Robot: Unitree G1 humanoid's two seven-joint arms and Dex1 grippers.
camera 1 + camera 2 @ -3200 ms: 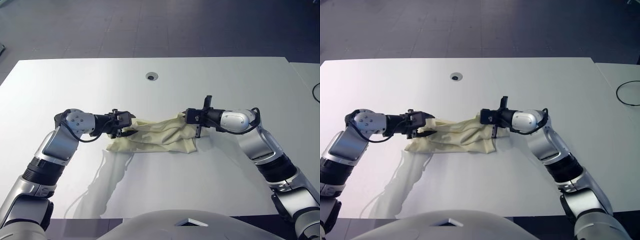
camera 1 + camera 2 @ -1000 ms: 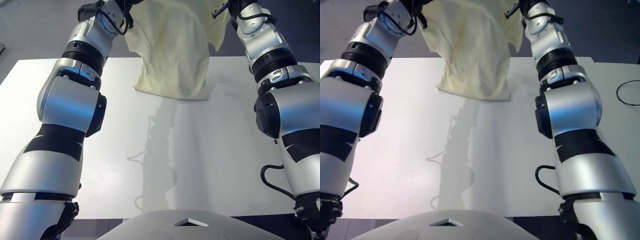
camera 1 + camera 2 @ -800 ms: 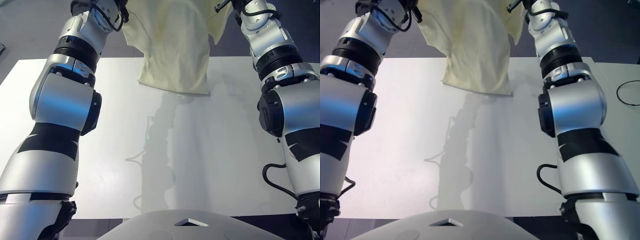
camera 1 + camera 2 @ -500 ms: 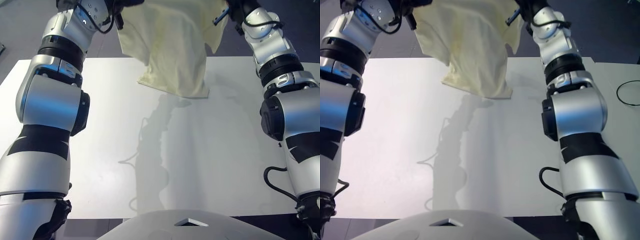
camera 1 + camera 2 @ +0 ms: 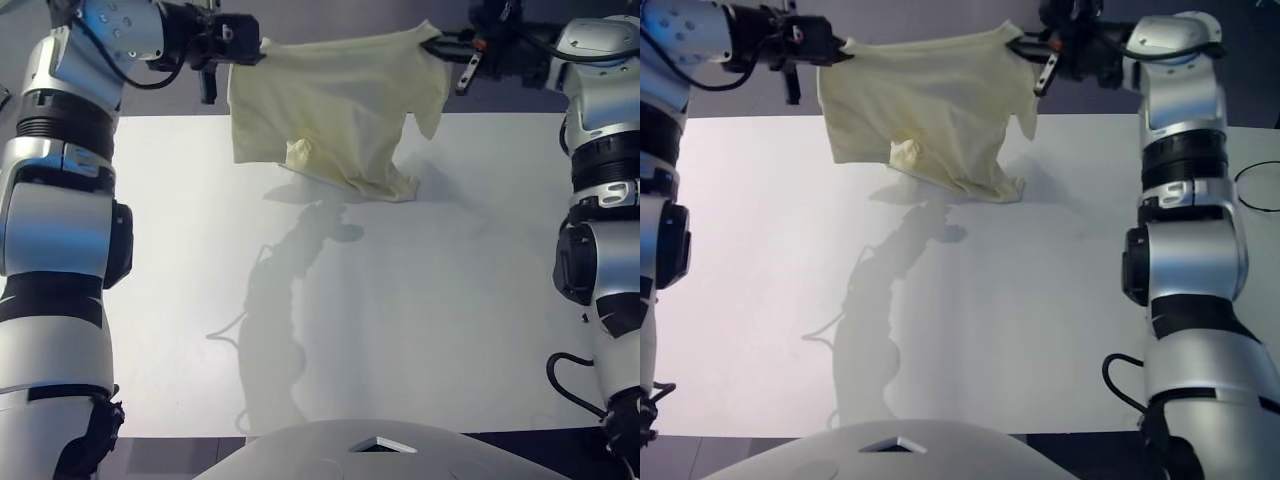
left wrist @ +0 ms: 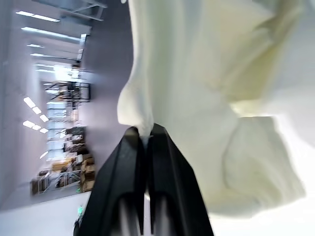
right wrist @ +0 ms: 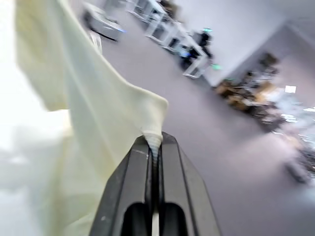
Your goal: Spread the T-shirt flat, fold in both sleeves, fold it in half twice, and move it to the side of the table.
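Note:
A pale yellow T-shirt (image 5: 335, 105) hangs stretched between my two grippers above the far part of the white table (image 5: 330, 320). My left gripper (image 5: 252, 52) is shut on the shirt's upper left corner, and the left wrist view shows its fingers (image 6: 129, 162) pinching the cloth. My right gripper (image 5: 440, 42) is shut on the upper right corner; its closed fingers (image 7: 140, 167) clamp a fold of the T-shirt (image 7: 88, 113). The shirt's lower edge (image 5: 390, 190) droops to the tabletop, with a bunched fold (image 5: 298, 152) near the left side.
A shadow of the shirt and arms falls across the middle of the table. A black cable loop (image 5: 1258, 185) lies at the right edge of a neighbouring surface. Dark floor lies beyond the far table edge.
Both arms have risen and spread apart, pulling the T-shirt wider and bringing its top edge up off the table. The shirt's hem now hangs down toward the table.

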